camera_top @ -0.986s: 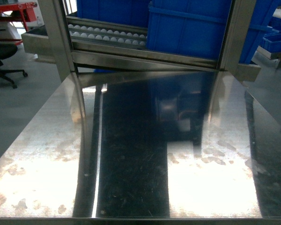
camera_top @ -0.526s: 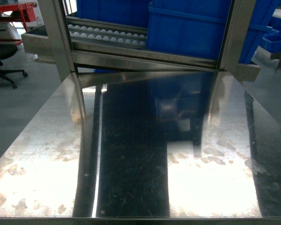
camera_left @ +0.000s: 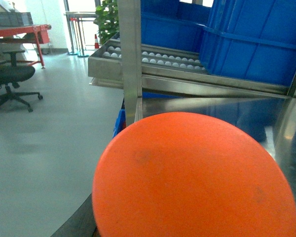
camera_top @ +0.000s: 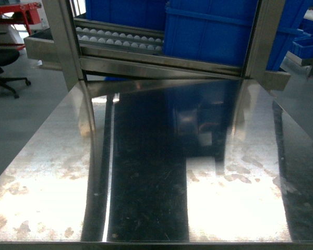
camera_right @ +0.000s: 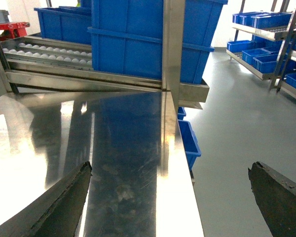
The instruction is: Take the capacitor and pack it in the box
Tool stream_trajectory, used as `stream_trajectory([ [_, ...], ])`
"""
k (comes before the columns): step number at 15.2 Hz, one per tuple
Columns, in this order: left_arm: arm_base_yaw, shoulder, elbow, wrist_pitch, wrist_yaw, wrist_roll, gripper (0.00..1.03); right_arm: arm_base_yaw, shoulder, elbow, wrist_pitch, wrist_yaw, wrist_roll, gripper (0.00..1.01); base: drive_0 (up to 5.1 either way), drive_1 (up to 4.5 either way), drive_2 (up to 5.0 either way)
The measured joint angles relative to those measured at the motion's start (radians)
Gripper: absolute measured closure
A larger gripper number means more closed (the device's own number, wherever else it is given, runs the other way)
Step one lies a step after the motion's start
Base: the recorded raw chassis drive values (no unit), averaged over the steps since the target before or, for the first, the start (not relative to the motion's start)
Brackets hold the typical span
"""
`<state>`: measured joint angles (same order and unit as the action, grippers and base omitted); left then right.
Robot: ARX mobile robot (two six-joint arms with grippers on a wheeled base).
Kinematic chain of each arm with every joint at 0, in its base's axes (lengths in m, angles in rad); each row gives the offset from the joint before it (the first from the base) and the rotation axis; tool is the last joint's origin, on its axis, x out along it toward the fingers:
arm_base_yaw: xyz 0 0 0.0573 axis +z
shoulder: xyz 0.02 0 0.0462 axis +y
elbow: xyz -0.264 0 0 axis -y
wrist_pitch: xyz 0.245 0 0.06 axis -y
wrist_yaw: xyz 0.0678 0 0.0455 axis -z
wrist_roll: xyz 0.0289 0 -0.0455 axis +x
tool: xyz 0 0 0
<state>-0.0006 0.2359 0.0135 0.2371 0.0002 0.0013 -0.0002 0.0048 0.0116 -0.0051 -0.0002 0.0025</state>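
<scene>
While no box shows, step: picking, likely early.
Capacitor: perhaps the orange round point(camera_left: 195, 177) filling the left wrist view; unsure.
Left gripper: hidden, grip unknowable.
Right gripper point(camera_right: 170, 167): spread wide, empty.
Next: locate the box.

One steel table point(camera_top: 52, 172), several blue bins point(camera_top: 214, 31), one office chair point(camera_top: 2, 62).

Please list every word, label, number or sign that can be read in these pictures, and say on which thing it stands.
None can be read. The blue bins, the steel table, the roller rack and the orange disc show no print in any view. The right gripper's fingers are plain too.
</scene>
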Motion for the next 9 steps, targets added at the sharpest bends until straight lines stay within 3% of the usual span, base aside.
stream_trajectory([
  [4,0.0,-0.063,0.0,-0.064,0.0,0.0,0.59,0.0,0.0,0.0,0.0,0.0,0.0,0.03,0.0,0.0,0.0],
  [6,0.0,-0.222,0.001,-0.249,-0.002,0.0,0.59,0.0,0.0,0.0,0.0,0.0,0.0,0.03,0.0,0.0,0.0],
  [9,0.0,-0.227,0.001,-0.249,0.0,0.0,0.59,0.0,0.0,0.0,0.0,0.001,0.0,0.03,0.0,0.0,0.0],
])
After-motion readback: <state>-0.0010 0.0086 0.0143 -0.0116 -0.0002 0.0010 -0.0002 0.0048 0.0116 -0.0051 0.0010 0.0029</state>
